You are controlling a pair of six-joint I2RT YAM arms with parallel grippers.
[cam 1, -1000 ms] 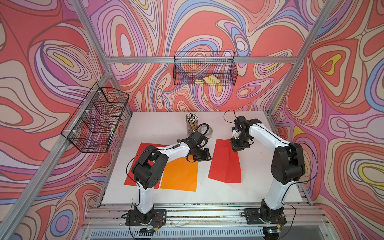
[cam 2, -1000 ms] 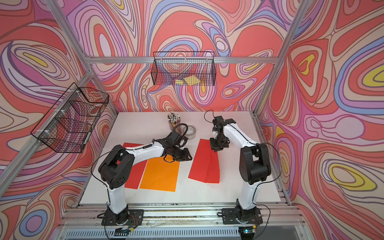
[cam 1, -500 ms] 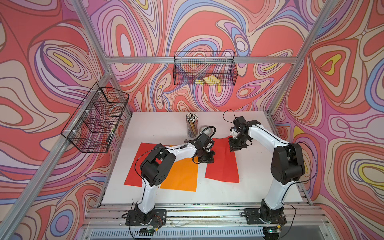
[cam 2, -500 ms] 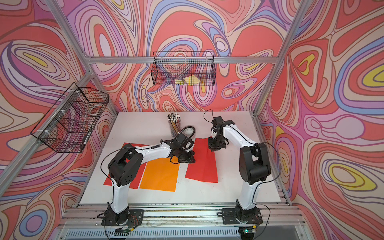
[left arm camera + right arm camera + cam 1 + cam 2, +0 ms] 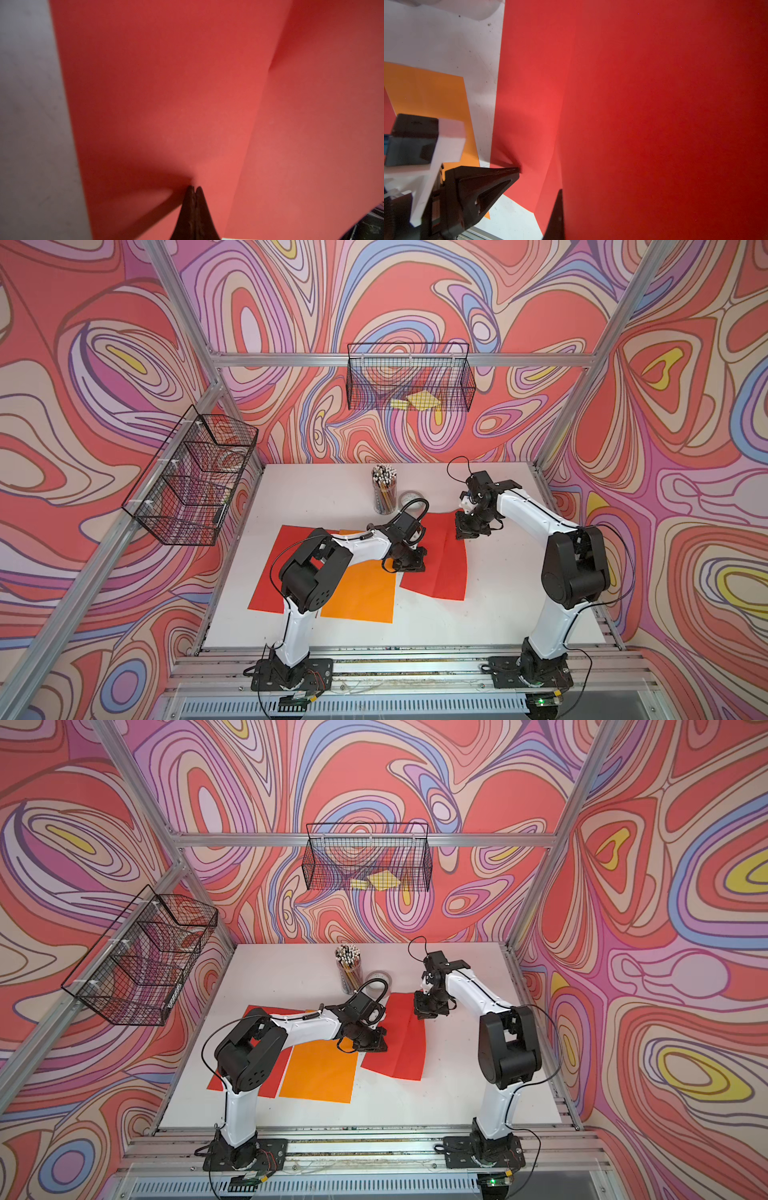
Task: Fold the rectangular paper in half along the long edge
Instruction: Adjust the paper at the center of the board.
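Observation:
The rectangular paper, a red sheet point(image 5: 442, 568) point(image 5: 399, 1052) with a crease down its middle, lies right of the table's centre. My left gripper point(image 5: 411, 566) point(image 5: 377, 1045) is shut, with its fingertips point(image 5: 197, 190) pressed down on the sheet near its left edge and nothing between them. My right gripper point(image 5: 465, 533) point(image 5: 424, 1013) is shut on the sheet's far right part, which is lifted off the table. In the right wrist view the paper point(image 5: 654, 114) hides one finger, and the left gripper point(image 5: 517, 170) touches the sheet's edge.
An orange sheet point(image 5: 361, 593) and another red sheet point(image 5: 276, 572) lie overlapped under the left arm. A cup of pencils point(image 5: 384, 493) and a tape roll point(image 5: 410, 498) stand just behind the papers. Wire baskets point(image 5: 409, 377) point(image 5: 191, 477) hang on the back and left walls.
My left gripper has come down onto the red paper, and shut. The right gripper has drawn the red paper slightly leftward.

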